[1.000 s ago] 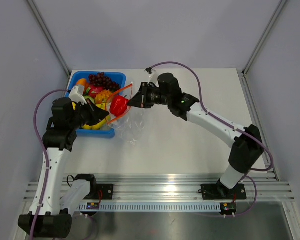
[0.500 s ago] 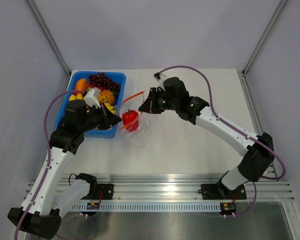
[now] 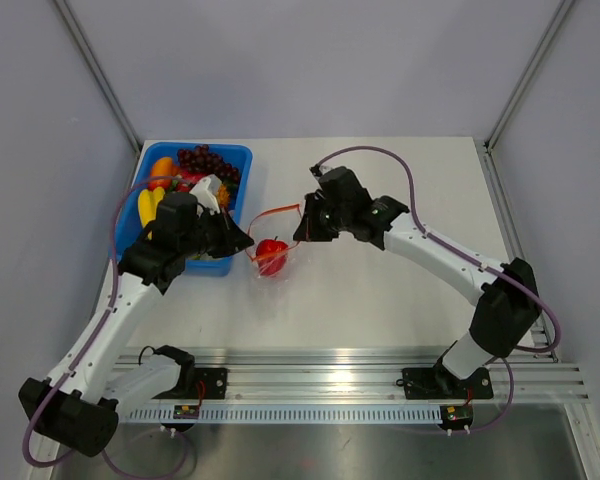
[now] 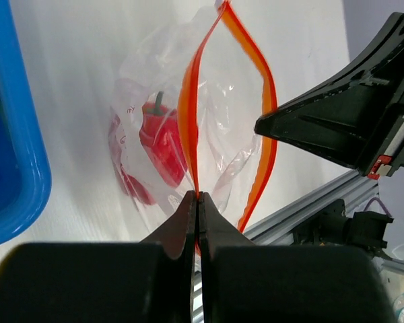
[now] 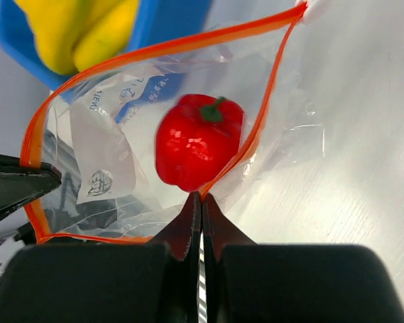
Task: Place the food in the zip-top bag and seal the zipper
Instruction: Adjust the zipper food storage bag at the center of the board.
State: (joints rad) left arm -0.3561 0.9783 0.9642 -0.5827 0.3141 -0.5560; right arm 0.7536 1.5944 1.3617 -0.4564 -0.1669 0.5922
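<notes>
Sensibly, left gripper (image 4: pixel 196 196) and right gripper (image 5: pixel 200 196) are each clamping the zipper (image 4: pixel 187 114), likely the firmest hold on this limp, slippery bag (image 5: pixel 108 161).

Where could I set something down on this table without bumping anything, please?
Widest bare patch: the near table, between the zip-top bag, the right arm and the front rail. Another lies far right, beyond the right arm. Crowded: the blue tray full of food, and beside it the bag, pinched by the left gripper and right gripper.
</notes>
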